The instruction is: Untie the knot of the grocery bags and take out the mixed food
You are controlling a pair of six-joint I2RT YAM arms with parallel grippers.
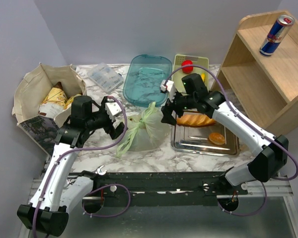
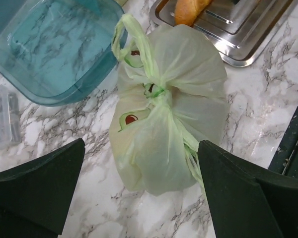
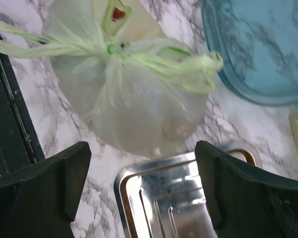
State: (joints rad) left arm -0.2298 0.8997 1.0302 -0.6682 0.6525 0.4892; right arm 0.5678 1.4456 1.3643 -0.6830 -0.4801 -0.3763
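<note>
Two bags wait on your marble table. The beige tote stands at far left with its mouth open, and yellow and white packaging shows inside. The pale green bag sits at centre between both arms, likely so each can take a handle loop. Your left gripper and right gripper flank it, jaws spread wide, holding nothing. The knot on top is intact; the fabric hides whatever food lies within.
</note>
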